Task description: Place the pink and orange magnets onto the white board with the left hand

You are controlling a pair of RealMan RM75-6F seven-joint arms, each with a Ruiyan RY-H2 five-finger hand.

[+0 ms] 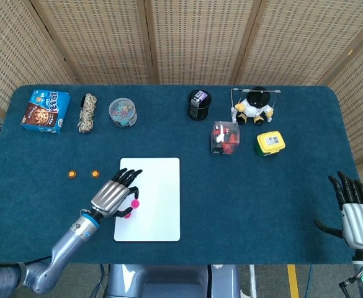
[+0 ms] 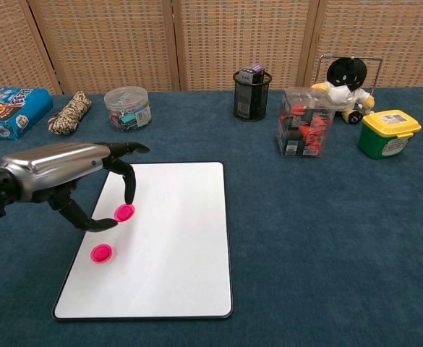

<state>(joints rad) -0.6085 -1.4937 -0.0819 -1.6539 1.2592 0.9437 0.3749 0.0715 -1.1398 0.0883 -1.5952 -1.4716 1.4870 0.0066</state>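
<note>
While the second pink magnet [image 2: 124,212] was pinched between thumb and a fingertip of the left hand [image 2: 81,189], it sat over the left part of the white board [image 2: 168,238], well clear of the surface. Another pink magnet [image 2: 101,252] already lay on the board, just nearer and slightly left of the held one. Two orange magnets [image 1: 95,174] [image 1: 72,174] lay on the blue tablecloth [image 1: 280,198] left of the board, well apart from the hand.

Step in hand, by my reading: setting down the second pink magnet. Next move would call for lowering it flat, parting thumb and finger, lifting clear without dragging it, then reaching left for the nearer orange one.

Left hand pose: forearm came in from the near left, palm down, the other fingers extended toward the board's far edge. Right hand [image 1: 355,214] rested at the near right corner of the table, fingers straight and apart, thumb out, grasping nothing.

Along the far edge: cookie box [image 1: 45,111], rope bundle [image 1: 89,113], clear tub of clips [image 1: 123,112], mesh pen cup [image 1: 199,104], plush toy [image 1: 254,107], clear box [image 1: 224,137], yellow-lidded green container [image 1: 270,143].
</note>
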